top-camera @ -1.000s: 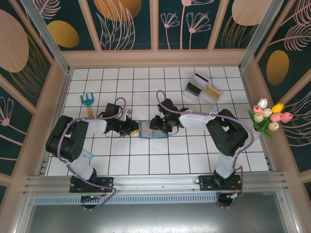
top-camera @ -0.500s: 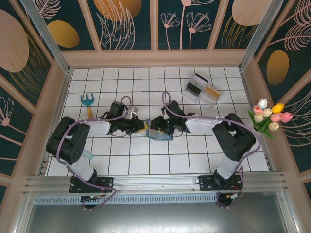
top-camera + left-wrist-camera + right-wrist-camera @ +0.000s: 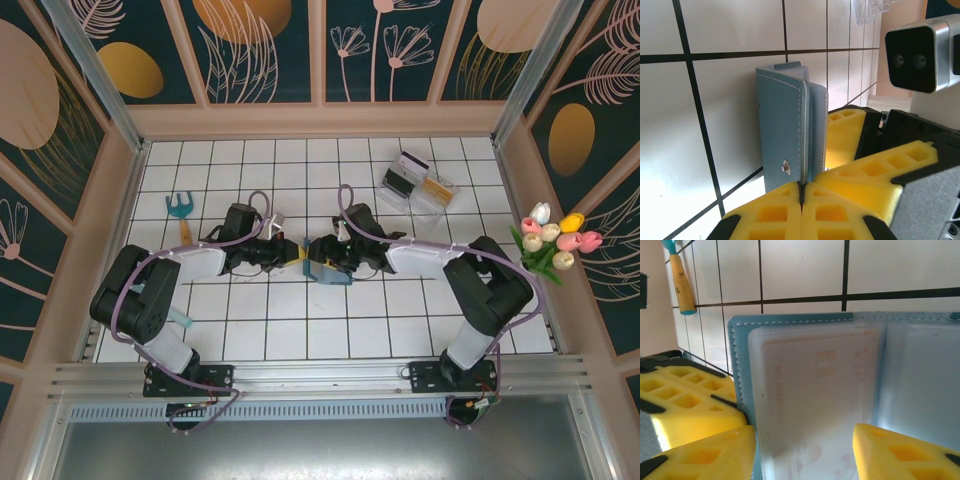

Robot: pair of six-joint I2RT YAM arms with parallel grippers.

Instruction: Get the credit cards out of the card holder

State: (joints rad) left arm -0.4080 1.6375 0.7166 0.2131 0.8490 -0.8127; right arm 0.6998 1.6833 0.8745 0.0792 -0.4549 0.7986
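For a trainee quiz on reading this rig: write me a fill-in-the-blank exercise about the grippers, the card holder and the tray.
1. The left gripper is shut on the ___.
2. The right gripper stands ___, with a clear sleeve of the card holder between its fingers.
3. A card sits ___ that clear sleeve.
4. The clear tray lies on the far ___ of the table.

Missing words: card holder; open; inside; right.

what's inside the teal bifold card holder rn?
Inside the teal leather-like bifold card holder, one pale card with faint print sits behind a frosted plastic sleeve. The neighbouring sleeve is too cloudy to tell if it holds another.
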